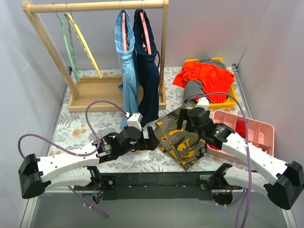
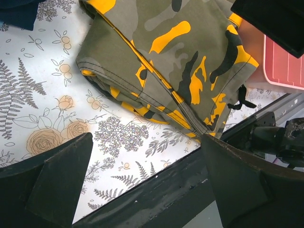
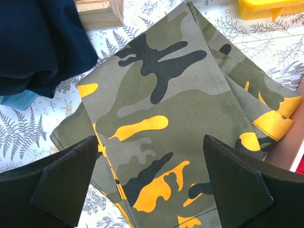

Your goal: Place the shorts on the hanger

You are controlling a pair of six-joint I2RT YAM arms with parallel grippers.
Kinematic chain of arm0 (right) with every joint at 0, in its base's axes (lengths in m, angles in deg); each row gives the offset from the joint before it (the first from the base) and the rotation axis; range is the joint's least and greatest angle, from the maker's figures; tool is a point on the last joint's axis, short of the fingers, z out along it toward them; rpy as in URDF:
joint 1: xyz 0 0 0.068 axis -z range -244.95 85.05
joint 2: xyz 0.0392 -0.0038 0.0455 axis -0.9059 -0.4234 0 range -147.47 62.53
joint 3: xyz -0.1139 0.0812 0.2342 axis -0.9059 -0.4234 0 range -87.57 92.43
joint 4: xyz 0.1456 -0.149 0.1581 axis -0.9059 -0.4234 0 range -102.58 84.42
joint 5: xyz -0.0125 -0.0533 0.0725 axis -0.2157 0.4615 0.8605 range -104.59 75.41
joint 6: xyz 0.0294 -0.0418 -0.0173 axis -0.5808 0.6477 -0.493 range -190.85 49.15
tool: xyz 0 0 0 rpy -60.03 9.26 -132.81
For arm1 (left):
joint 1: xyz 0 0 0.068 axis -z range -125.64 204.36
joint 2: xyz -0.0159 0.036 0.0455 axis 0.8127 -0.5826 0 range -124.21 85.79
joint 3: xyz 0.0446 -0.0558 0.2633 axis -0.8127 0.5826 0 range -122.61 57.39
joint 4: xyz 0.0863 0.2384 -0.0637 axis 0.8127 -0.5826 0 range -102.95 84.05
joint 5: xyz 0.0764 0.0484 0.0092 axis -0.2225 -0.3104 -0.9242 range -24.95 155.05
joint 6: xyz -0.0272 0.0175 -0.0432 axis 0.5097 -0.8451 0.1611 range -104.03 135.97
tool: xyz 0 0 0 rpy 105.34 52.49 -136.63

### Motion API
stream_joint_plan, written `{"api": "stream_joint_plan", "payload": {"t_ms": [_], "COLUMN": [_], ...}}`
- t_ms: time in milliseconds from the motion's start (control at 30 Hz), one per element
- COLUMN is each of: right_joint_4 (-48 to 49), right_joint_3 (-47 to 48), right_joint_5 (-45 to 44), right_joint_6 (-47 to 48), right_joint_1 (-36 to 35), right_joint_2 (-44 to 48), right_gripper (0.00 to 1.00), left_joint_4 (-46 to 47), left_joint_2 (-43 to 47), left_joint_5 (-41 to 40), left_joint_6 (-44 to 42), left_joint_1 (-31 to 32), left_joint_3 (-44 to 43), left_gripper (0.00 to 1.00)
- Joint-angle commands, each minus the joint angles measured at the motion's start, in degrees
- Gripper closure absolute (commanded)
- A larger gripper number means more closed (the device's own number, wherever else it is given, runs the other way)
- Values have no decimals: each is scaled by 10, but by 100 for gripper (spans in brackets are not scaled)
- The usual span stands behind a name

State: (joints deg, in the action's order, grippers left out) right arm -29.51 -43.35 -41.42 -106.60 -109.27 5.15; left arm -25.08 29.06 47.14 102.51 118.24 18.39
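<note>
The orange-red shorts (image 1: 205, 76) lie crumpled on grey shorts in a yellow tray at the back right. The pale-yellow hanger (image 1: 86, 46) hangs empty on the wooden rack at the back left, beside a mint-green hanger (image 1: 69, 47). My left gripper (image 1: 153, 142) (image 2: 147, 190) is open and empty, well above the table, just left of the camouflage shorts (image 1: 180, 138). My right gripper (image 1: 186, 124) (image 3: 152, 190) is open and empty, hovering over the camouflage shorts (image 3: 166, 118). Both are far from the orange-red shorts and the hanger.
Light blue shorts (image 1: 127, 61) and navy shorts (image 1: 148, 66) hang on pink hangers on the rack (image 1: 95, 5). A pink tray (image 1: 259, 130) stands at the right. The yellow tray (image 1: 232, 97) is behind it. The rack base (image 1: 95, 95) sits at the back left.
</note>
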Motion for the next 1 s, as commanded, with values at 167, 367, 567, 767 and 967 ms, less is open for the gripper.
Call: {"api": "stream_joint_plan", "payload": {"t_ms": [167,367,567,767,967], "right_joint_4": [10,15,44,43,51], "right_joint_3": [45,116,256,393,440], "right_joint_5": [-2,52,156,159,137], "right_joint_6": [2,64,91,91,110], "right_joint_1": [5,83,245,340,407], "right_joint_2": [-2,-84,-188,-329,-418], "right_gripper": [1,2,2,2,3], "left_joint_4": [-20,-27,-56,-74,-71], "left_joint_2": [11,28,40,43,51], "left_joint_5": [12,52,64,74,75], "left_joint_6": [-18,-33,-34,-16,-12], "left_joint_1": [1,1,1,1,1], "left_joint_3": [-26,-27,-33,-33,-35], "left_gripper": [2,2,2,2,2]}}
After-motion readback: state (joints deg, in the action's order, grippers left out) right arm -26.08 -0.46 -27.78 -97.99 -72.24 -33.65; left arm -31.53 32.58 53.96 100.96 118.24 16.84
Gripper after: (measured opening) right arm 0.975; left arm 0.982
